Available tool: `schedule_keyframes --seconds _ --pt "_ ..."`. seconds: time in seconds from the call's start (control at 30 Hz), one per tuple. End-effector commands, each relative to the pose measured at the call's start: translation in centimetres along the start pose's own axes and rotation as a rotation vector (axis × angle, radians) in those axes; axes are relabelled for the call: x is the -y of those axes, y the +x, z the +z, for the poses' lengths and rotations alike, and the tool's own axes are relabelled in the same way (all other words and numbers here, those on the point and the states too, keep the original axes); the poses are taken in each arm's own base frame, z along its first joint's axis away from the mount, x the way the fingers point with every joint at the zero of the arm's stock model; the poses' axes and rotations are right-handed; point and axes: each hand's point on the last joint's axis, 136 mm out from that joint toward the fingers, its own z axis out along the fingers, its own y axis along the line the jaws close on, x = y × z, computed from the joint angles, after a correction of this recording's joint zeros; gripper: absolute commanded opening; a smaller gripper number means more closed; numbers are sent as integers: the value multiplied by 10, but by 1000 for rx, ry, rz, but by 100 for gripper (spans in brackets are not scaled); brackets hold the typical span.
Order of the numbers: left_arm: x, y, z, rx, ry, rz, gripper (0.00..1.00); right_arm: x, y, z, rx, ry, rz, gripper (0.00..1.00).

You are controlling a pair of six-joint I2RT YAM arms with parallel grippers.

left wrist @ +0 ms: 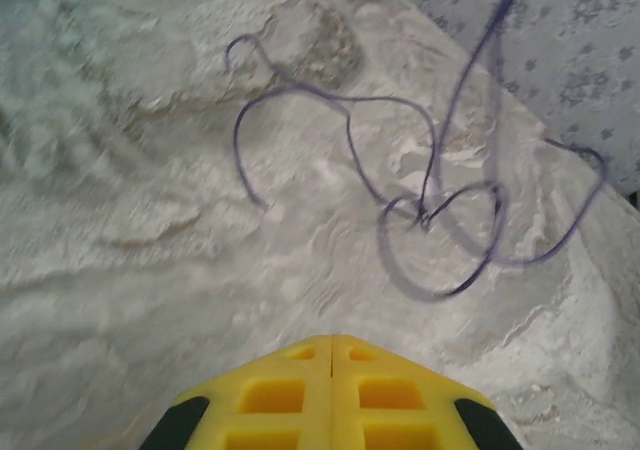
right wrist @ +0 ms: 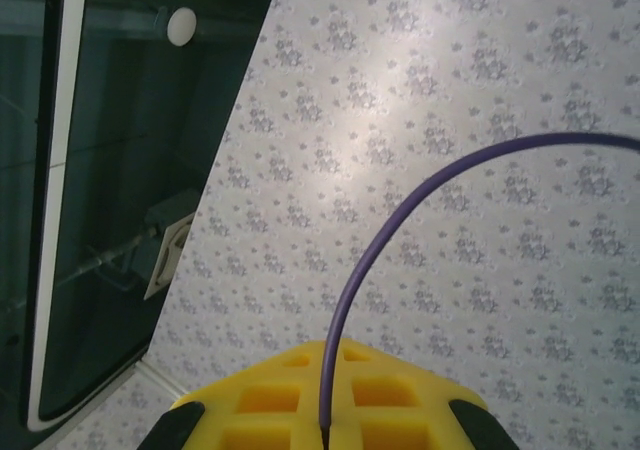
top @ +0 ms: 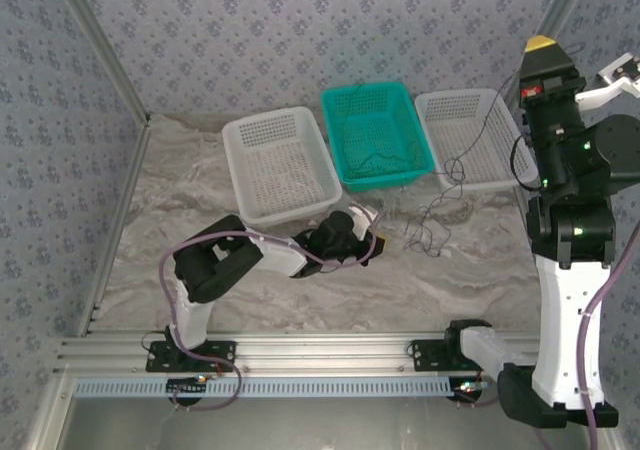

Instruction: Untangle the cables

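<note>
While the left gripper (left wrist: 331, 342) sits low over the white marbled table (top: 300, 290) with its two yellow fingers squeezed together and no wire seen between them, it looks ready to catch a loop. Just past it, the thin purple wire (left wrist: 424, 215) lies in messy loops on the table, in front of the white plastic basket with holes (top: 460, 94). Farther off, the right gripper (right wrist: 330, 350) pinches one end of that wire and holds it up high, probably so the knots hang loose and pull apart easily.
</note>
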Motion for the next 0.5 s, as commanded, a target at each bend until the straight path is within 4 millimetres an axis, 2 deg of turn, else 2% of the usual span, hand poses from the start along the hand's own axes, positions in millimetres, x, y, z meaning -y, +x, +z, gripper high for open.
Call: schedule_keyframes --seconds 0.0,0.1,0.2,0.37,0.47 --pt "22 -46 -20 145 35 30 0 3 -2 1 -9 18 34 0" --pt "31 -57 -29 176 60 56 1 6 6 7 -45 6 66 0" --pt "53 -79 -39 218 130 100 13 8 14 10 -71 -6 91 0" --pt "92 -116 -49 284 240 194 44 11 18 10 -76 -1 90 0" --pt "108 -136 -47 326 278 242 54 10 20 10 -77 -6 88 0"
